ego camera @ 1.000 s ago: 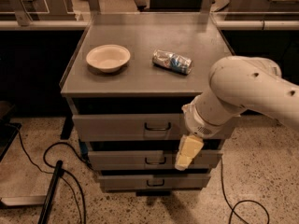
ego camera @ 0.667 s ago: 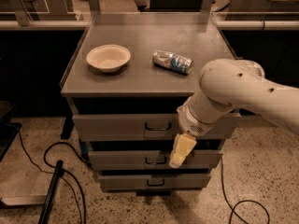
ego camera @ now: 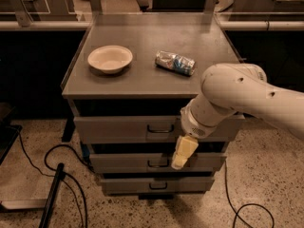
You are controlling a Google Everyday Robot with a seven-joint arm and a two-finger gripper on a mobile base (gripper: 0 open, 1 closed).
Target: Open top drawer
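The top drawer [ego camera: 118, 127] is the widest grey front of the metal cabinet, closed, with a small dark loop handle [ego camera: 160, 128] at its centre. My gripper [ego camera: 181, 156] hangs from the white arm just right of and below that handle, its yellowish fingers [ego camera: 184, 151] pointing down over the middle drawer [ego camera: 123, 162]. It holds nothing that I can see. The bottom drawer [ego camera: 128, 185] is also closed.
On the cabinet top [ego camera: 142, 75] sit a cream bowl [ego camera: 109, 58] at the left and a crushed can [ego camera: 175, 62] lying on its side. Black cables [ego camera: 52, 160] and a dark pole [ego camera: 52, 194] lie on the speckled floor at the left; another cable [ego camera: 237, 203] runs at the right.
The arm and gripper have shifted left across the drawer fronts, toward the top drawer's handle. The drawers, bowl and can have not moved.
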